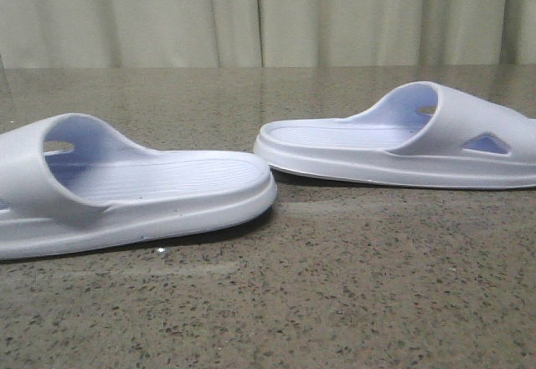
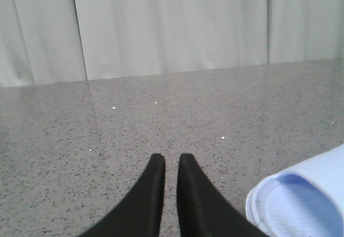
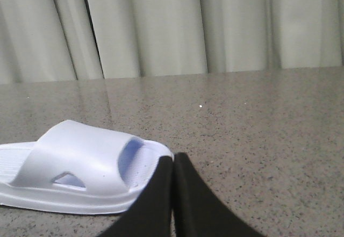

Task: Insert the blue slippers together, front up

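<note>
I see both blue slippers flat on the surface [image 1: 335,302], heels facing, nearly touching. Left slipper [image 1: 126,189] lies at four o'clock of my left hand [image 2: 171,164]; right slipper [image 1: 402,139] at eight o'clock of my right hand [image 3: 173,164]. Both hands are pressed together, empty.

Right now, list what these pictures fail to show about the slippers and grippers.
- Left slipper: toe end cut off by the front view's edge.
- Right slipper: toe end cut off there; its tip partly hidden behind the right gripper.
- Left gripper: absent from the front view.
</note>
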Action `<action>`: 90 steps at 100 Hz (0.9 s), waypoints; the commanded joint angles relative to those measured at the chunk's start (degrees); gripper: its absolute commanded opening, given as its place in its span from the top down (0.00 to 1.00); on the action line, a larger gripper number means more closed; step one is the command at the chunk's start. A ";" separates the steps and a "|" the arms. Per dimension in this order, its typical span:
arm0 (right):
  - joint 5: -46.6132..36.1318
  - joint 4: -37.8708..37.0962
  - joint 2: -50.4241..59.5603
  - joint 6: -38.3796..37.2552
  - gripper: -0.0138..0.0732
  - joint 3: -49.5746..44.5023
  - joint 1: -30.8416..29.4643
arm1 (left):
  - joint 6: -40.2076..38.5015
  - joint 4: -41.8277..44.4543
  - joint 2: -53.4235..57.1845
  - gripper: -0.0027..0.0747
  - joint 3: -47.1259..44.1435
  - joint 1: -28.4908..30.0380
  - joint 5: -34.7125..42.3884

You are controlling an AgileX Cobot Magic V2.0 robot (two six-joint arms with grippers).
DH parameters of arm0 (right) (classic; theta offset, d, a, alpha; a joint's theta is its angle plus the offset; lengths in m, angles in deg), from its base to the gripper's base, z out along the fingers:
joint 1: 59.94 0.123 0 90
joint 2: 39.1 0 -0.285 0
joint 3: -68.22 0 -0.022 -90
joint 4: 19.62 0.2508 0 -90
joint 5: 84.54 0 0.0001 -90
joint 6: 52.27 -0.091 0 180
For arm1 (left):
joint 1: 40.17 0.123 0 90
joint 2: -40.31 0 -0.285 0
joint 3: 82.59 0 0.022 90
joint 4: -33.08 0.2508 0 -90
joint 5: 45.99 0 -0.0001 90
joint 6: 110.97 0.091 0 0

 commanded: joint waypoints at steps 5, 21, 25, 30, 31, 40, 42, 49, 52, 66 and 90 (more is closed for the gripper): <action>-8.03 0.39 1.20 0.17 0.96 -1.02 -0.25 | -0.71 -8.33 1.77 0.95 -0.55 0.13 7.06; -7.77 5.04 1.20 0.17 0.96 2.31 -0.25 | -2.08 -29.65 1.77 0.95 0.53 0.13 8.66; -6.65 5.04 1.20 0.17 0.96 3.98 -0.25 | -2.08 -34.41 1.77 0.95 1.21 0.13 7.74; -4.84 5.04 1.20 0.17 0.96 6.24 -0.25 | -2.08 -36.73 1.77 0.95 2.64 0.13 5.83; -4.56 5.04 1.20 0.17 0.96 6.90 -0.25 | -2.08 -36.89 1.67 0.95 2.86 0.13 5.47; -0.66 5.04 -0.06 0.17 0.96 11.41 -0.25 | -2.08 -37.19 1.28 0.95 5.97 0.13 0.37; 0.23 5.04 -0.35 0.17 0.96 12.10 -0.25 | -2.08 -37.19 0.97 0.95 6.73 0.13 -0.74; 3.14 5.04 -2.40 0.17 0.96 15.53 -0.25 | -2.08 -37.19 -0.60 0.95 9.52 0.13 -3.91; 4.38 5.04 -3.72 0.17 0.96 17.28 -0.25 | -2.08 -37.19 -1.54 0.95 10.69 0.21 -4.91; 9.92 6.81 -10.53 0.17 0.96 24.25 -0.25 | -2.08 -37.19 -8.17 0.95 17.04 0.21 -8.22; 15.21 9.69 -20.50 0.17 0.96 30.50 -0.25 | -2.08 -35.98 -18.91 0.95 24.43 0.21 -13.60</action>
